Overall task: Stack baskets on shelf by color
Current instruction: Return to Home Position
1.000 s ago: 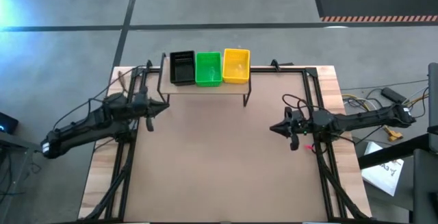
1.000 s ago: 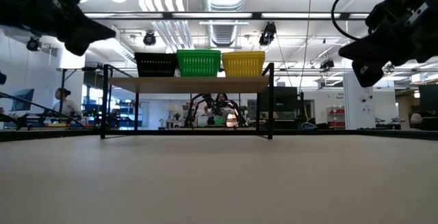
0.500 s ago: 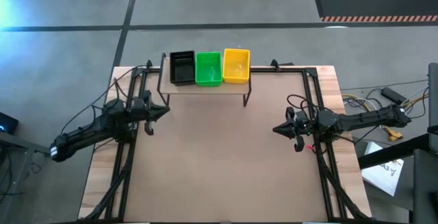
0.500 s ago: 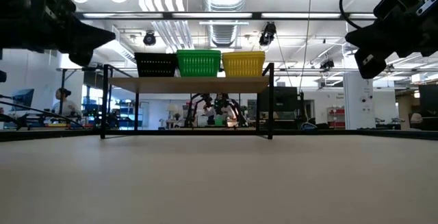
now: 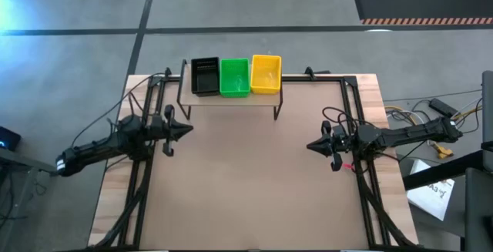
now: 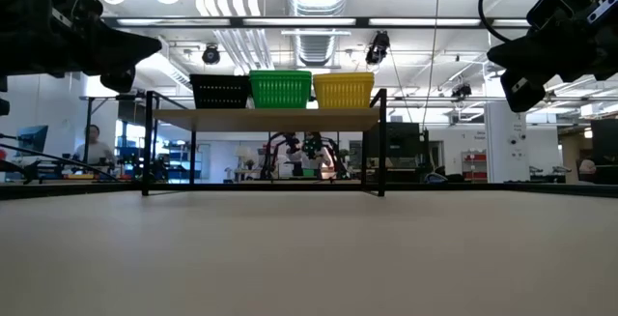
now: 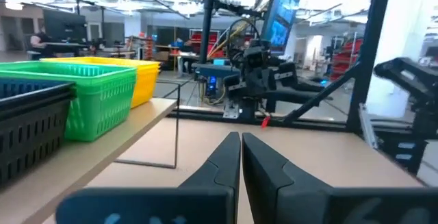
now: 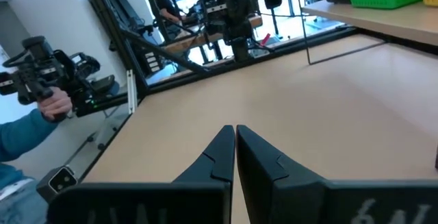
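A black basket (image 5: 205, 75), a green basket (image 5: 234, 76) and a yellow basket (image 5: 266, 74) stand side by side on the light-wood shelf (image 5: 231, 100) at the table's far edge. Seen level, the black (image 6: 219, 91), green (image 6: 280, 88) and yellow (image 6: 343, 90) ones rest on the board (image 6: 266, 120); how many are nested in each I cannot tell. My left gripper (image 5: 187, 129) hovers shut over the table's left side, near of the shelf, fingertips (image 7: 240, 140) together. My right gripper (image 5: 310, 146) hovers shut over the right side, fingertips (image 8: 235, 132) together.
Bare brown tabletop (image 5: 246, 183) lies open between the two arms and near of the shelf. Black frame rails run along the table's left (image 5: 142, 175) and right (image 5: 366, 183) sides. A person's hand holding a device (image 8: 48, 90) shows beyond the table's near edge.
My left gripper has drifted a little toward the near edge and its arm has swung back and levelled out. My right gripper has barely moved, then held still. The baskets have not moved.
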Controlling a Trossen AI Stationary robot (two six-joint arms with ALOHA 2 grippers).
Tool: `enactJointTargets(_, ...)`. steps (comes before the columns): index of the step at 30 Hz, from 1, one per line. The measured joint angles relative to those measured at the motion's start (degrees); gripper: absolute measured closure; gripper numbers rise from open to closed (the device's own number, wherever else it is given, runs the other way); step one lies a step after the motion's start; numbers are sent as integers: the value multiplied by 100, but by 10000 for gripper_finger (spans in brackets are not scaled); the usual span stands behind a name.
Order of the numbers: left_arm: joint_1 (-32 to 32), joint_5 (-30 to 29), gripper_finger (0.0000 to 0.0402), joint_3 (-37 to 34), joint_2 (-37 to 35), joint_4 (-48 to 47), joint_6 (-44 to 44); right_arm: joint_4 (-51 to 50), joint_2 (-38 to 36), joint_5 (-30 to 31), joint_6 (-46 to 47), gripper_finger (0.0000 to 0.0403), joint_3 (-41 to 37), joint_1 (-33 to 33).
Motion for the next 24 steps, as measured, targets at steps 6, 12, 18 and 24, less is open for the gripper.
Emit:
enactJointTargets(6,-626,-1234,402,-3,3,-400,592,-2,0,12,-59,394,-2,0)
enactJointTargets(12,-773,-1318,402,-10,15,-536,844,-171,-2,47,-226,394,-2,-2)
enactJointTargets(18,-773,-1382,402,-14,47,-561,941,-427,-2,371,-291,394,-2,-2)
enactJointTargets(24,-773,-1391,402,-16,255,-524,840,-442,-33,469,-549,394,-4,-8)
